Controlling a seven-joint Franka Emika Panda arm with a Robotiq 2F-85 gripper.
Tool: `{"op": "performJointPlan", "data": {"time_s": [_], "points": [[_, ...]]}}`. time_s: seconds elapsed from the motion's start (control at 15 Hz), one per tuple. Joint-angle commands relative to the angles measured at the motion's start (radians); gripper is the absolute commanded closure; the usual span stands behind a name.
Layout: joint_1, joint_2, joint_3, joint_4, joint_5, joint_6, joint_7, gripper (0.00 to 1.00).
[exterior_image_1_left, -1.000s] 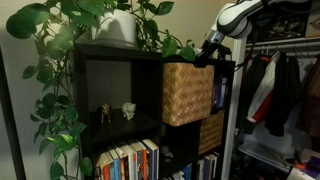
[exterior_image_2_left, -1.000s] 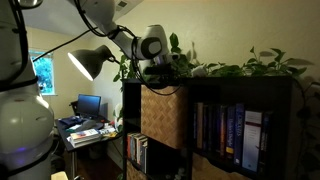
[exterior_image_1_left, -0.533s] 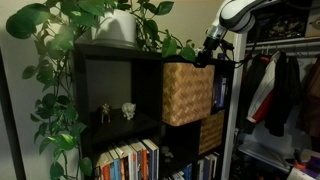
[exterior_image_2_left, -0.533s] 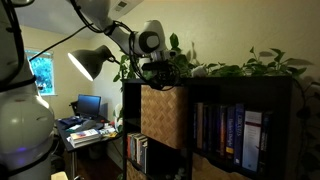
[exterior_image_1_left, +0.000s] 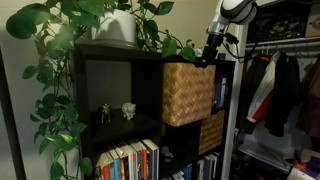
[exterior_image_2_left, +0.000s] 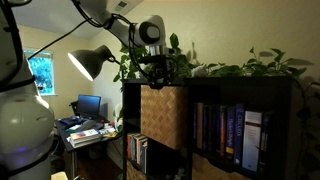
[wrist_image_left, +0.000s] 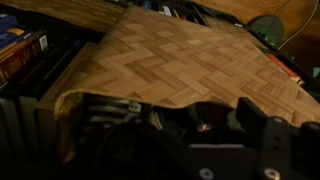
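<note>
— The claw (exterior_image_1_left: 212, 52) hangs just above the top front edge of the basket (exterior_image_1_left: 188, 92). In the wrist view its fingers are a dark blur at the bottom, but they stand wide apart.

— Is it holding anything?

— Nothing shows between the fingers. In the wrist view the woven weave lies ahead of them.

— What has changed?

— A second ago the claw sat lower, down at the basket's rim. Now the arm has risen a little, while the basket has not moved.

— Where is the basket?

— In the upper cube of the shelf (exterior_image_1_left: 115, 50), next to the cube with two small figurines (exterior_image_1_left: 116, 112). I'd judge it has been let go and left to sit there.

— And around it?

— A leafy plant (exterior_image_1_left: 60, 40) is on top and books (exterior_image_1_left: 128, 160) are below. In an exterior view clothes (exterior_image_1_left: 280, 90) hang beyond.
</note>
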Motion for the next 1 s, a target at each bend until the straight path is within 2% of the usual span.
{"op": "performJointPlan", "data": {"time_s": [0.0, 0.2, 0.33, 0.4, 0.67, 0.93], "points": [[0.001, 0.015, 0.000, 0.061, -0.004, -0.181, 0.002, 0.00], [-0.002, 0.031, 0.006, 0.093, -0.014, -0.256, 0.008, 0.00], [-0.003, 0.030, 0.009, 0.088, -0.025, -0.217, 0.005, 0.00], [-0.002, 0.018, 0.014, 0.065, -0.043, -0.137, -0.004, 0.00], [-0.001, 0.022, 0.031, 0.033, -0.134, 0.063, -0.011, 0.00], [-0.012, 0.039, 0.040, 0.016, -0.216, 0.163, 0.034, 0.00]]}}
